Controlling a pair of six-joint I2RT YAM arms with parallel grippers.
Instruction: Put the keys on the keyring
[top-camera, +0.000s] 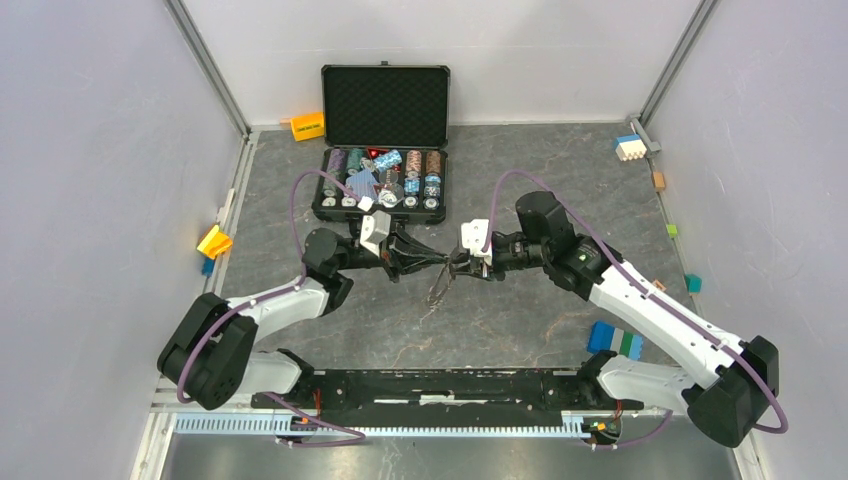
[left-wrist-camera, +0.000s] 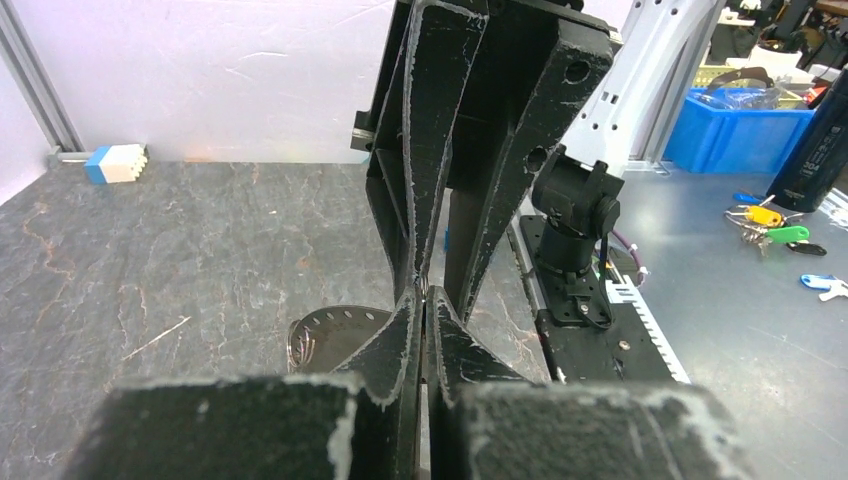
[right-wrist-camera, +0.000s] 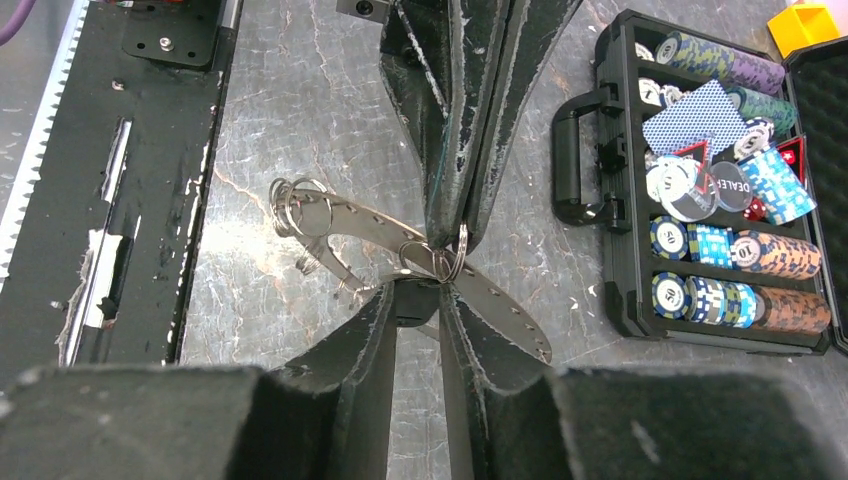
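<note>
The left pincer (right-wrist-camera: 452, 232) reaches down from the top of the frame, pinched tight on the one keyring (right-wrist-camera: 500, 310). The right pincer (right-wrist-camera: 418, 298) rises from the bottom edge to meet it tip to tip. Its jaws are narrow, and whether they clamp anything cannot be told. The ring hangs tilted above the counter (right-wrist-camera: 300, 100), at mid-frame. A few small bare rings bunch at its left end. At right, one open black case (right-wrist-camera: 612, 270) holds stacked poker chips (right-wrist-camera: 740, 250), blue cards (right-wrist-camera: 695, 115) and a dealer button (right-wrist-camera: 730, 185).
</note>
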